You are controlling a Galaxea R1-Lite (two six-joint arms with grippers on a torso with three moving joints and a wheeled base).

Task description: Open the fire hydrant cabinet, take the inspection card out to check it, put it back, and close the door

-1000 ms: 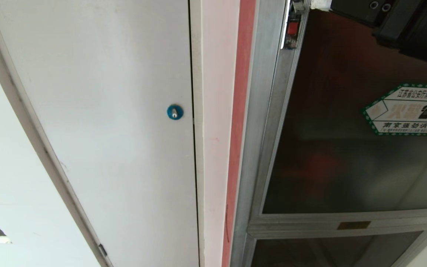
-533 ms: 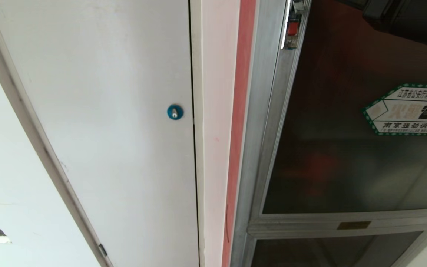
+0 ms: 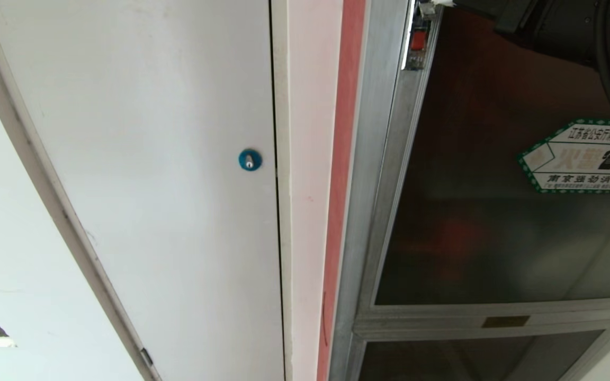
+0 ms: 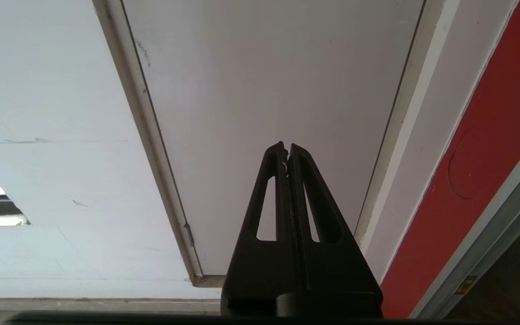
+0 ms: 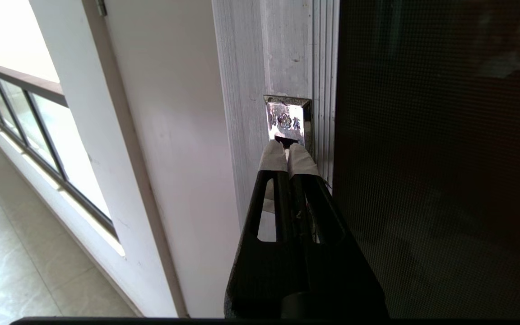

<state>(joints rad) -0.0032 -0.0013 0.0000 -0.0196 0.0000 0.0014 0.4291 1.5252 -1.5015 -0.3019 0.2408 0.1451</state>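
The fire hydrant cabinet (image 3: pixel 374 159) fills the right of the head view, its silver frame around the dark glass door (image 3: pixel 485 211). The door is closed and carries the green-bordered hexagonal sticker (image 3: pixel 585 156). A small red latch (image 3: pixel 418 41) sits high on its left edge. My right arm (image 3: pixel 559 21) reaches in at the top right. In the right wrist view my right gripper (image 5: pixel 287 151) is shut, its taped tips right at a shiny latch plate (image 5: pixel 285 118) on the frame beside the door glass (image 5: pixel 440 158). My left gripper (image 4: pixel 286 146) is shut and empty. The inspection card is hidden.
A plain white door (image 3: pixel 151 159) with a blue round lock (image 3: pixel 250 159) stands left of the cabinet, past a red strip (image 3: pixel 339 185). A shorter lower glass panel (image 3: pixel 469 360) lies under the door. A railing and window (image 5: pixel 16 113) run along the corridor.
My right arm has shifted at the top of the head view and now reaches closer to the red latch, with a black cable showing. The door and cabinet have not moved.
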